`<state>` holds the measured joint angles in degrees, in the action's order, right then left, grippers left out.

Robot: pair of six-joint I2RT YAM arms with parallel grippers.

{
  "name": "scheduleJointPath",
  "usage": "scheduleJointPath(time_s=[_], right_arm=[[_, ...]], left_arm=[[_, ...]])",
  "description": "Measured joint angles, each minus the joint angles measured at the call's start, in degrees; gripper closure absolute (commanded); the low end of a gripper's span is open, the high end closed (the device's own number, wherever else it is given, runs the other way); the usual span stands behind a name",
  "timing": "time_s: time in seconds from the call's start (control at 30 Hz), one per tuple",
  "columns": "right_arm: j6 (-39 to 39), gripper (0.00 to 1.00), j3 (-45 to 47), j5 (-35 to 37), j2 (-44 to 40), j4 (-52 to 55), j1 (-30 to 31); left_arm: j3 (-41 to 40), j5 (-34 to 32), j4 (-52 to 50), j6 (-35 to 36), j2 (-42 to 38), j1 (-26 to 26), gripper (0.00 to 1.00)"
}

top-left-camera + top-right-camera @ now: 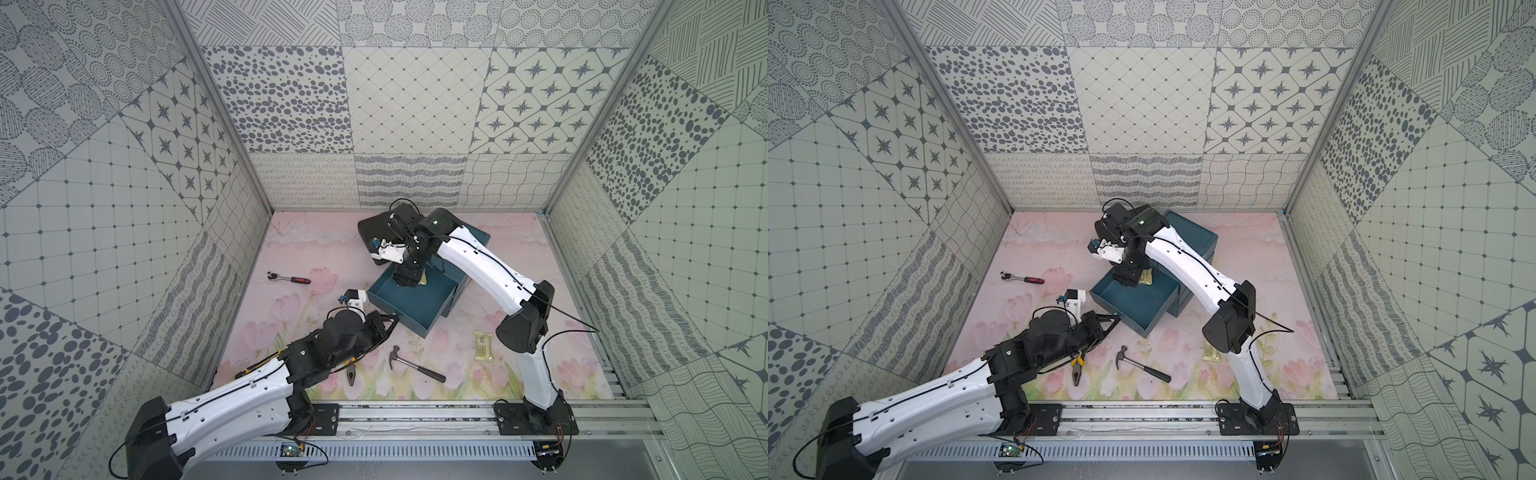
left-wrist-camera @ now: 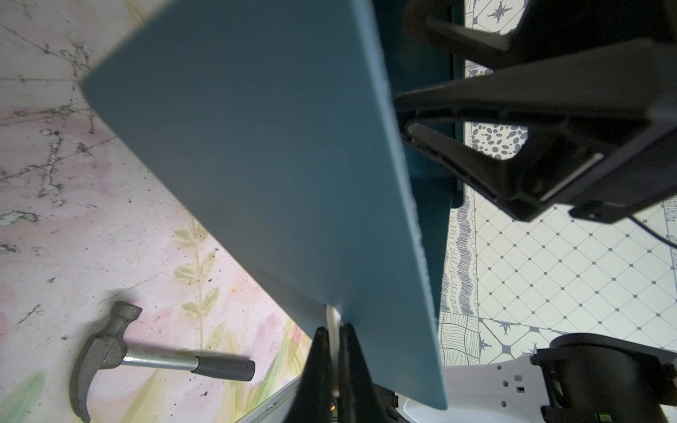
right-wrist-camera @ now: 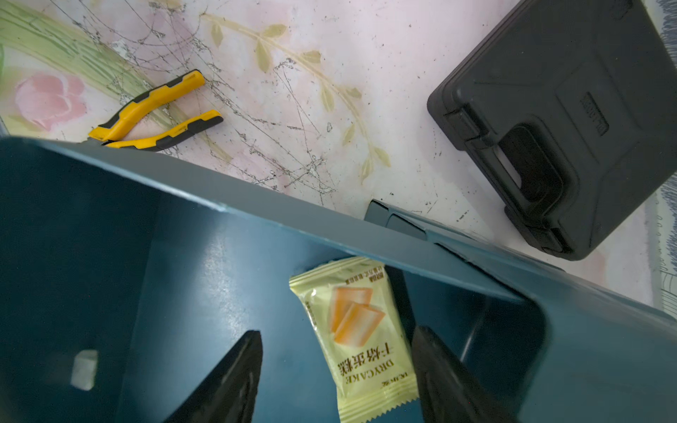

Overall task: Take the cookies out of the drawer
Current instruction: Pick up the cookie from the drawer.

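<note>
Straddling the cookie packet (image 3: 361,337) in the drawer (image 3: 256,234), right gripper (image 3: 337,331) gapes; left gripper (image 2: 333,327) pinches white tab (image 2: 331,315).

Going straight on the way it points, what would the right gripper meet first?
The right gripper would likely meet the pale yellow wrapped cookie packet in the teal drawer, between its open jaws; depth unclear.

One pale yellow-green cookie packet (image 3: 357,337) lies on the floor of the open teal drawer (image 1: 419,303), and a second, tan packet (image 1: 484,345) lies flat on the worktop (image 1: 316,249) nearby.
</note>
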<state>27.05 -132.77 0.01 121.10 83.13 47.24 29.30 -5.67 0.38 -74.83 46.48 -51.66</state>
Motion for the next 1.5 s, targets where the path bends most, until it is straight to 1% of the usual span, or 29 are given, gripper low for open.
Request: scheduleJointPath(time_s=[0.37,0.67,0.77,1.0,1.2,1.27,1.3,1.4,1.5], right_arm=[[0.7,0.3,0.4,0.6,1.0,0.2,0.5],[0.9,0.38,2.9,3.6,1.0,0.1,1.0],[0.9,0.39,3.5,4.2,1.0,0.0,1.2],[0.9,0.41,5.7,4.2,0.0,-1.1,1.7],[0.8,0.45,6.2,2.2,-0.8,0.5,2.7],[0.9,0.44,5.8,1.5,-0.8,1.2,3.1],[0.9,0.43,5.3,1.5,-0.8,1.5,3.2],[1.1,0.32,4.4,1.8,-0.9,1.5,3.4],[2.0,0.27,4.3,3.3,-0.9,1.5,3.5]], left_arm=[[0.1,0.0,0.0,0.0,0.0,0.0,1.0],[0.1,0.0,0.0,0.0,0.1,0.0,1.0],[0.1,0.0,0.0,0.0,0.2,0.0,1.0],[0.1,0.0,-0.4,0.0,0.4,0.0,1.0],[0.1,0.2,-0.8,0.0,0.8,0.0,1.0],[0.1,0.2,-0.8,0.0,0.8,0.0,1.0],[0.1,0.2,-0.8,0.0,0.8,0.0,1.0],[0.1,0.2,-0.8,0.0,0.8,0.0,1.0],[0.1,0.2,-0.8,0.0,0.8,0.0,1.0]])
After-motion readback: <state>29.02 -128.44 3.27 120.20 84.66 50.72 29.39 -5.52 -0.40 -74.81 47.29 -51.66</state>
